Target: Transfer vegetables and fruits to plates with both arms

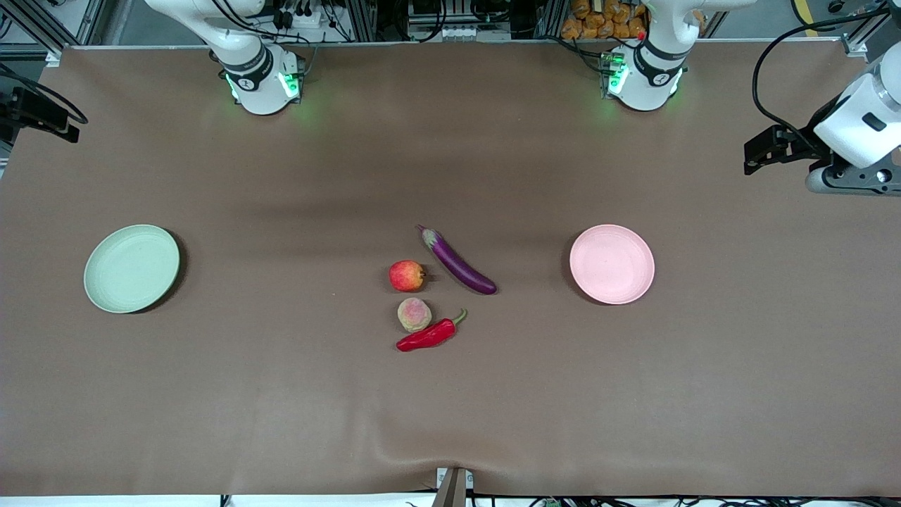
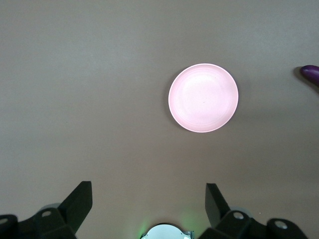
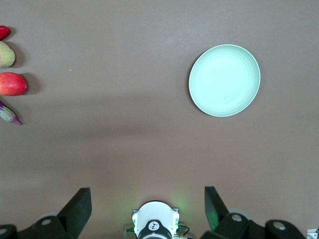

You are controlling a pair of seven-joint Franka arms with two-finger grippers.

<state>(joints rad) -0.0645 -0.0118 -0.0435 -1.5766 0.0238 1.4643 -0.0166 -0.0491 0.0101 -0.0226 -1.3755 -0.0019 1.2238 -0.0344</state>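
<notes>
Eggplant (image 1: 459, 260), apple (image 1: 407, 275), peach (image 1: 414, 314) and chili (image 1: 430, 335) lie clustered mid-table, between the green plate (image 1: 131, 267) toward the right arm's end and the pink plate (image 1: 612, 264) toward the left arm's end. Both plates hold nothing yet, so no transfer is done.

The eggplant's long axis runs diagonally, stem farther from the front camera, blunt tip nearer and pointing toward the pink plate; it is the item closest to the left arm's side. The apple sits on the cluster's right-arm side, with the peach and chili nearer the camera (these two touch or nearly so).

The left gripper (image 2: 148, 204) hangs high over the table near its pink plate, jaws spread wide and holding nothing. The right gripper (image 3: 147, 206) hangs high over its own end, likewise released and empty. Probably the left arm suits the eggplant, the right the apple.
</notes>
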